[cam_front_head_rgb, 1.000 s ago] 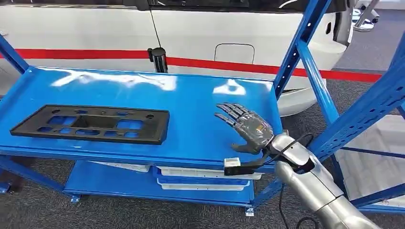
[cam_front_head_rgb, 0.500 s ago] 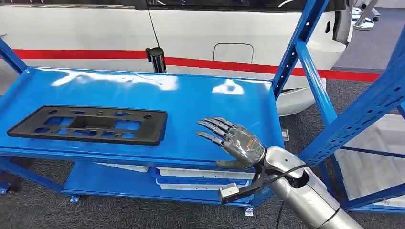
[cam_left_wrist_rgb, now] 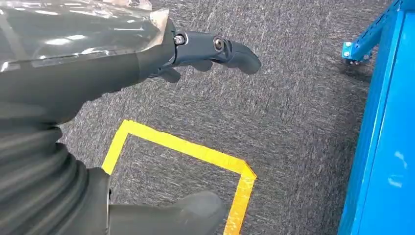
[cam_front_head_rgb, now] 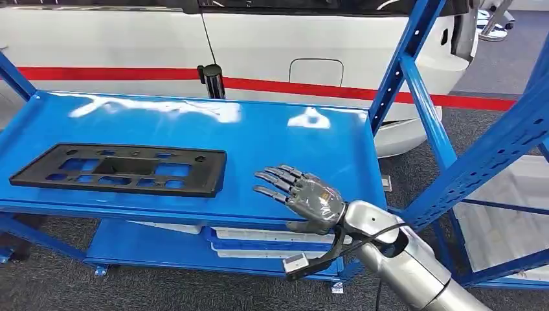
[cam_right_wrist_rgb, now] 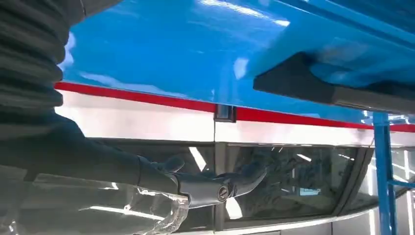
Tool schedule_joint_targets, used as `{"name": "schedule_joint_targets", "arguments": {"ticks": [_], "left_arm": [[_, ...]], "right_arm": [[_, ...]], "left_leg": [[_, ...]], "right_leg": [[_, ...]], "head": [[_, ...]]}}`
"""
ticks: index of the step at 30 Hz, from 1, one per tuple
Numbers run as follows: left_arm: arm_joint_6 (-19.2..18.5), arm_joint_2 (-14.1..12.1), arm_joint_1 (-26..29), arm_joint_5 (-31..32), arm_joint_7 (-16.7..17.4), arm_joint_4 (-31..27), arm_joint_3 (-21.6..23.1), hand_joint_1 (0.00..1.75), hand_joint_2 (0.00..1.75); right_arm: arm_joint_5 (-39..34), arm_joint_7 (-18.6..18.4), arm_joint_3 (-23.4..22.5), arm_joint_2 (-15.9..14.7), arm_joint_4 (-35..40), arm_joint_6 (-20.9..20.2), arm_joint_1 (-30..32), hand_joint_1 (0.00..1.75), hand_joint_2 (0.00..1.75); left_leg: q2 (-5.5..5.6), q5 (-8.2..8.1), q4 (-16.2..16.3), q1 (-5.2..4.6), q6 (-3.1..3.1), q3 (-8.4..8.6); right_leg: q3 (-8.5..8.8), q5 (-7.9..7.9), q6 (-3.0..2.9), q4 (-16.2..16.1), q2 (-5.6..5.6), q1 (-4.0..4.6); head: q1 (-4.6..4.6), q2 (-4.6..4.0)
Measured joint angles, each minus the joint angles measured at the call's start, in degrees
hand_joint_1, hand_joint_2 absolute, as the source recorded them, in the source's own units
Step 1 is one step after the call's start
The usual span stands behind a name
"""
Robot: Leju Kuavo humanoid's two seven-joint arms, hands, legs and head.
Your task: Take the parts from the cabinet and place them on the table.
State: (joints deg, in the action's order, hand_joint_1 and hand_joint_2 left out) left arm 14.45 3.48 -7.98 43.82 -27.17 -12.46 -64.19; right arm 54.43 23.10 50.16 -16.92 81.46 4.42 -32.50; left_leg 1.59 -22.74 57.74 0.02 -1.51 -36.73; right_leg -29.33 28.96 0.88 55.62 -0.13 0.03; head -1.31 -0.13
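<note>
A flat black plastic panel (cam_front_head_rgb: 126, 170) with several cut-outs lies on the left part of the blue cabinet shelf (cam_front_head_rgb: 278, 142). My right hand (cam_front_head_rgb: 301, 194) hovers over the shelf's front right area, fingers spread and pointing left toward the panel, holding nothing, a short gap from the panel's right end. In the right wrist view the panel's black edge (cam_right_wrist_rgb: 313, 83) shows on the blue shelf beyond my fingers (cam_right_wrist_rgb: 215, 183). My left hand (cam_left_wrist_rgb: 147, 54) hangs above grey carpet beside the cabinet's blue edge (cam_left_wrist_rgb: 386, 122), fingers extended and empty.
Blue uprights (cam_front_head_rgb: 414, 58) frame the shelf's right side. White trays (cam_front_head_rgb: 272, 236) sit on the lower shelf. A white car and a red barrier belt stand behind the cabinet. Yellow floor tape (cam_left_wrist_rgb: 195, 152) marks the carpet.
My right hand has slid left and nearer across the shelf toward the black panel, staying open. The panel has not moved.
</note>
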Motion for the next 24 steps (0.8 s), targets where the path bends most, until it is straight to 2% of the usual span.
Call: {"name": "schedule_joint_targets", "arguments": {"ticks": [4,9,15,24], "left_arm": [[0.0,0.0,0.0,0.0,-0.2,0.0,0.0,0.00,1.75],[0.2,0.0,-0.6,0.2,0.2,0.0,0.0,0.00,1.75],[0.2,0.1,-1.2,0.4,0.4,0.0,0.5,0.00,1.75],[0.6,0.3,-1.7,0.3,0.7,0.0,0.9,0.00,1.75]], "right_arm": [[2.1,-1.6,1.8,1.0,-0.3,0.8,-0.3,0.00,1.75],[2.9,-2.8,5.9,4.7,-1.6,0.7,-2.5,0.00,1.75],[4.8,-5.2,10.0,8.3,-4.0,3.0,-4.8,0.00,1.75],[6.2,-7.6,13.0,13.3,-8.3,5.4,-7.3,0.00,1.75]], "left_leg": [[-0.03,-0.03,0.0,0.00,0.04,0.00],[-0.10,-0.03,0.0,0.07,0.05,0.03],[-0.12,-0.03,0.0,0.09,0.05,0.03],[-0.12,-0.04,0.0,0.09,0.08,0.03]], "right_leg": [[0.00,0.00,0.00,0.0,0.02,0.01],[-0.01,0.01,-0.02,0.0,0.13,0.03],[-0.01,0.02,-0.03,0.0,0.13,0.06],[-0.01,0.03,-0.05,0.0,0.13,0.05]], "head": [[0.00,0.00],[0.00,0.00],[0.02,0.00],[0.02,0.00]]}}
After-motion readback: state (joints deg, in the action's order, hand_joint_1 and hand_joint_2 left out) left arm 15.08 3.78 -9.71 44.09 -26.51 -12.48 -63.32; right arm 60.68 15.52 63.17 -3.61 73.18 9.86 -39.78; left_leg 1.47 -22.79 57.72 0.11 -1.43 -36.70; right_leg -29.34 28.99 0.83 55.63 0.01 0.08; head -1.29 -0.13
